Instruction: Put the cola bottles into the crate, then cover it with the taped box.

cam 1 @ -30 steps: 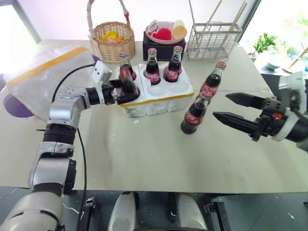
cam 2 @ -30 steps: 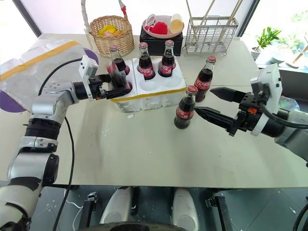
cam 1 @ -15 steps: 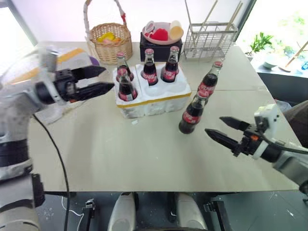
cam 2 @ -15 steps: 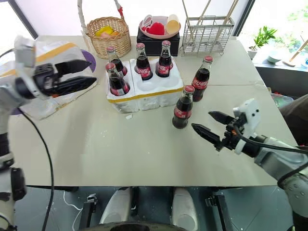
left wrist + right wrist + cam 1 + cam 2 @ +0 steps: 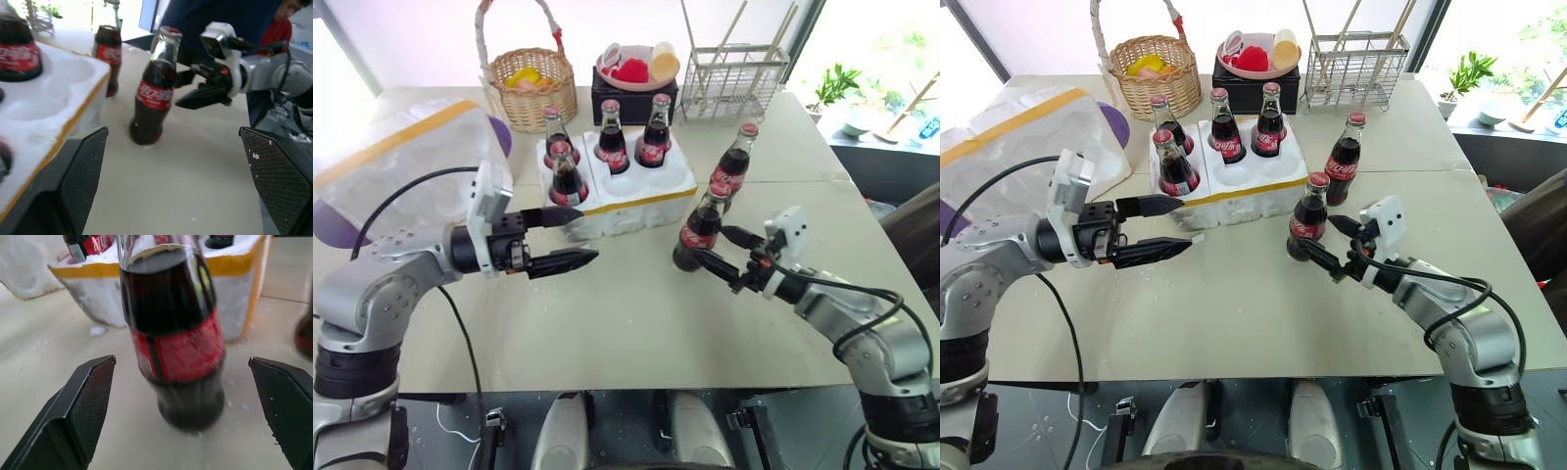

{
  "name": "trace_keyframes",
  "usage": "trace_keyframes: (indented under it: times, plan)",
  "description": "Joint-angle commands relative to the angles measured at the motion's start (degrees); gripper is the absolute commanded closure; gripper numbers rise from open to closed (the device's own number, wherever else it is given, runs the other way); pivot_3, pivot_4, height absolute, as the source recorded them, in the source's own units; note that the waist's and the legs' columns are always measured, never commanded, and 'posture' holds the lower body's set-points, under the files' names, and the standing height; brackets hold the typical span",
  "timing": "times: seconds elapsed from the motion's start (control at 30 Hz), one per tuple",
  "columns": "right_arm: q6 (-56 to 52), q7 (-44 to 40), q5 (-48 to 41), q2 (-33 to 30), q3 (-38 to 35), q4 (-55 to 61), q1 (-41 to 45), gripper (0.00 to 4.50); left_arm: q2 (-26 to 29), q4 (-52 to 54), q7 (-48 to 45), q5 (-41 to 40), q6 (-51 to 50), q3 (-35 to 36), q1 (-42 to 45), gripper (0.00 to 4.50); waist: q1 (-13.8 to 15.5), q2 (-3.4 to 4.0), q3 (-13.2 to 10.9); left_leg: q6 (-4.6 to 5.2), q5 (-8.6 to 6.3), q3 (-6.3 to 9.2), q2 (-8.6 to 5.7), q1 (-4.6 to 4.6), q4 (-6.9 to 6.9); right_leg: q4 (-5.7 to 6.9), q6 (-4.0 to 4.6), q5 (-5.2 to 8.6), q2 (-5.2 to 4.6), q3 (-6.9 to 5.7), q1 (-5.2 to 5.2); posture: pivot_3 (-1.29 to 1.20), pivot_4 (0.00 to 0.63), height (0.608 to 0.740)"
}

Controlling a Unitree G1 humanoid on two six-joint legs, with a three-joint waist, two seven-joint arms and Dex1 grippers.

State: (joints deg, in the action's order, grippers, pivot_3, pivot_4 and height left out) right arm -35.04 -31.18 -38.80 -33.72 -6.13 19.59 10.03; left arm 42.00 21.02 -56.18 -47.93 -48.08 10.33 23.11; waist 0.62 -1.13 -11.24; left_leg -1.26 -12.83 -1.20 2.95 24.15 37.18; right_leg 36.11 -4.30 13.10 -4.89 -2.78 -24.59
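On the pale bench (image 5: 607, 323), the left tool (image 5: 570, 237) gapes wide and empty just before the low white foam crate (image 5: 641, 191), where four small dark cola bottles (image 5: 567, 176) stand in wells. The right tool (image 5: 718, 252), fingers wide, flanks a fifth red-capped bottle (image 5: 697, 230) without gripping; a sixth (image 5: 732, 168) stands behind. The large yellow-taped foam box (image 5: 406, 162) lies far left.

Head stereo overhead; wrist cams close.
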Motion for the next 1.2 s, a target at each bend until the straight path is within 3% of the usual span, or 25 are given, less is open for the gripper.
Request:
trace_keyframes:
  times: [0.03,0.23,0.33,0.4,0.6,0.73,0.9,1.2]
  plan:
    - [2.0,-1.0,1.6,1.7,0.8,-1.0,2.7,0.0,0.9,0.4,0.0,0.3,2.0,1.0,0.3,0.02,0.1,0.0,0.0,0.0,0.0,0.0,0.01,0.0,0.0,0.0,0.0,0.0,0.01,0.0,0.0,0.0,0.15,0.74]
    - [3.7,-0.9,6.3,5.6,4.0,-7.6,7.2,0.0,0.5,-0.6,0.5,0.9,3.3,0.4,0.6,0.02,0.0,-0.01,0.0,0.0,0.0,-0.01,0.0,0.01,0.03,-0.02,0.01,0.0,0.01,0.02,0.01,0.0,0.15,0.74]
    - [4.0,-0.9,6.3,6.7,2.7,-8.6,9.1,0.83,0.4,-0.1,1.2,0.2,3.0,1.1,0.2,0.0,0.1,0.01,0.0,0.0,0.0,-0.01,0.0,0.01,0.02,-0.01,0.0,0.0,0.01,0.02,0.01,0.0,0.15,0.74]
    - [2.2,-1.3,3.4,6.4,0.5,-6.3,10.9,1.64,0.9,0.2,1.8,-0.3,2.8,2.3,-0.5,0.0,0.0,0.01,0.0,0.0,0.0,0.0,0.0,0.02,0.02,-0.01,-0.03,-0.02,0.01,0.02,0.01,0.0,0.15,0.74]
    - [-6.4,-4.9,-10.7,2.7,-5.8,0.3,20.5,1.64,1.7,0.4,4.6,-3.2,1.5,7.6,-3.0,0.0,-0.3,0.19,-0.1,0.0,0.0,-0.02,0.01,0.12,0.0,0.05,-0.2,-0.12,0.02,0.04,-0.15,0.0,0.15,0.74]
    - [-8.6,-3.1,-12.1,3.8,-4.9,-2.5,29.3,1.64,1.8,1.0,6.6,-4.7,0.9,9.8,-4.4,0.0,-0.3,0.18,-0.1,0.0,0.0,0.0,0.09,0.1,-0.05,0.06,-0.21,-0.13,0.14,0.04,-0.17,0.0,0.15,0.74]
    - [-2.5,-2.8,-0.2,10.1,4.4,-17.6,42.7,1.64,1.3,3.2,8.6,-5.8,1.2,10.3,-6.2,0.0,-1.2,0.18,-0.1,0.0,0.0,-0.04,0.09,0.1,-0.02,0.06,-0.11,-0.18,0.14,0.09,-0.19,0.0,0.15,0.74]
    - [7.2,-7.5,12.2,18.0,11.0,-39.9,49.6,1.64,1.5,6.2,11.5,-6.7,2.0,10.7,-7.6,0.0,-1.3,0.18,-0.1,-0.01,0.01,-0.04,0.08,0.31,-0.04,0.01,-0.13,-0.22,0.14,0.1,-0.33,0.0,0.15,0.74]
